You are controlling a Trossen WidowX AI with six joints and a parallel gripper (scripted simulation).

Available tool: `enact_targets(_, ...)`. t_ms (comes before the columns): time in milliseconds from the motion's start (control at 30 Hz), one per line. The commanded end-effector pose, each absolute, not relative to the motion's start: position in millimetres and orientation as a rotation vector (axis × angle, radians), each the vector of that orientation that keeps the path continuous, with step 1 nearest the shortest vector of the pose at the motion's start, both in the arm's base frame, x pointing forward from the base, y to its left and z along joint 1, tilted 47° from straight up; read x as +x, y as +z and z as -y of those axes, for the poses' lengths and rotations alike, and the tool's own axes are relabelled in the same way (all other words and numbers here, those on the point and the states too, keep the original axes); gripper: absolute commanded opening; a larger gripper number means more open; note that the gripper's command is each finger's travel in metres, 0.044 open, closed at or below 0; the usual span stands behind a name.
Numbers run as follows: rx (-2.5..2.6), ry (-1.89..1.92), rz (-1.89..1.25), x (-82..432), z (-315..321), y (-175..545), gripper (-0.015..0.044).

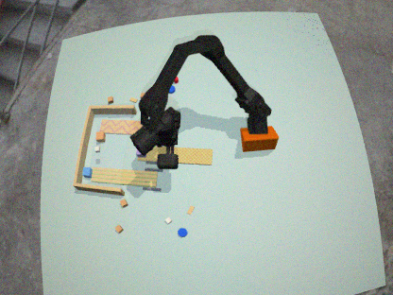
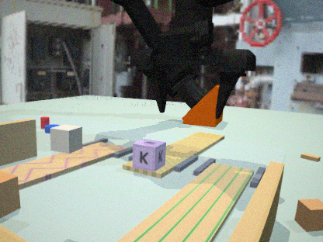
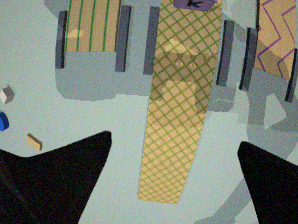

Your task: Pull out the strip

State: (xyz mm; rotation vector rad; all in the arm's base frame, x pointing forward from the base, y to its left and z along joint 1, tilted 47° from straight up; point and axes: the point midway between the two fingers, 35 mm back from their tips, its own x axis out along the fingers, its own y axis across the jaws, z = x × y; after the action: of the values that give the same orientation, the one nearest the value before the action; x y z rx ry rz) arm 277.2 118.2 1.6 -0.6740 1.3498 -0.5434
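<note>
The purple cube [image 2: 149,156] [image 3: 195,5] marked K rests on the far end of the crosshatched strip [image 1: 200,156] [image 2: 203,140] [image 3: 167,160]; in the top view the arm hides most of it. This strip lies between dark guide rails and reaches well out past them towards the robot base. My gripper [image 2: 190,114] [image 3: 178,144] is open wide and empty, above the strip's outer part, with one fingertip to each side in the wrist view. The green-striped strip [image 1: 124,177] [image 2: 194,202] [image 3: 92,25] and the purple zigzag strip [image 1: 118,127] [image 2: 78,160] [image 3: 277,40] lie on either side.
A low wooden wall [image 1: 83,147] [image 2: 272,186] surrounds three sides of the strips. A blue cube [image 1: 87,172] and an orange cube [image 1: 100,136] [image 2: 8,194] stand inside. Dark rails [image 2: 186,164] [image 3: 151,42] flank the strips. Small blocks and a blue disc [image 1: 182,233] lie outside the wall.
</note>
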Motion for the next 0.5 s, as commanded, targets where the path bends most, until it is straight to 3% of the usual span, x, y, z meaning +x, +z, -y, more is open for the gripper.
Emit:
enact_targets(0,-0.682,-0.545,-1.350,292,-121,4,0.0440)
enact_targets(467,-0.681,-0.546,-1.347,339,-129,15,0.0440)
